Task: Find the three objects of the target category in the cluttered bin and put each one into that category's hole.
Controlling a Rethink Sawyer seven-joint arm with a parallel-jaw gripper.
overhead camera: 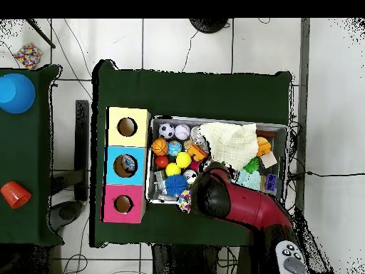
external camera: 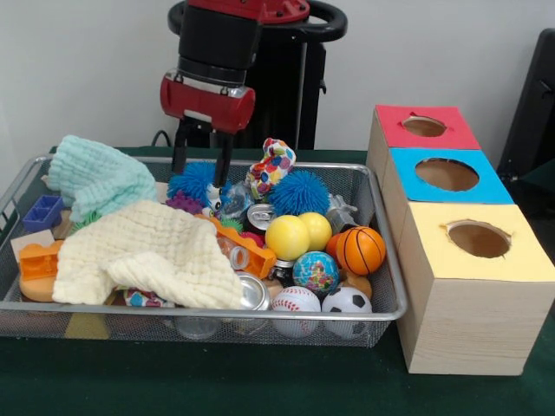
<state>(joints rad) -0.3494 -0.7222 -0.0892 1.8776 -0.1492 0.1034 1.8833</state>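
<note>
Across the green table (external camera: pixel 260 390) sits the wire bin (external camera: pixel 381 260), heaped with toys and cloths, and just beside it stands the wooden box (external camera: pixel 468 321) with three holes: yellow-topped nearest the camera, blue in the middle, red farthest. Over the bin's far side the arm comes down, and its gripper (external camera: pixel 201 165) hangs with the two dark fingers (external camera: pixel 181 147) apart and nothing between them; their tips reach down to the blue spiky ball (external camera: pixel 192 180), though whether they touch it I cannot tell. Which category is wanted the pictures do not say. If it is balls, the closest candidate lies directly under the fingers, with a second blue spiky ball (external camera: pixel 299 192) a little toward the box. The smooth ones, namely the yellow ball (external camera: pixel 287 237), the basketball (external camera: pixel 360 250) and the globe ball (external camera: pixel 316 272), are clustered nearer the camera. Being round, the ball beneath has no long axis to match, so a straight descent looks enough. A cream cloth (external camera: pixel 147 256) covers the bin's other half.
</note>
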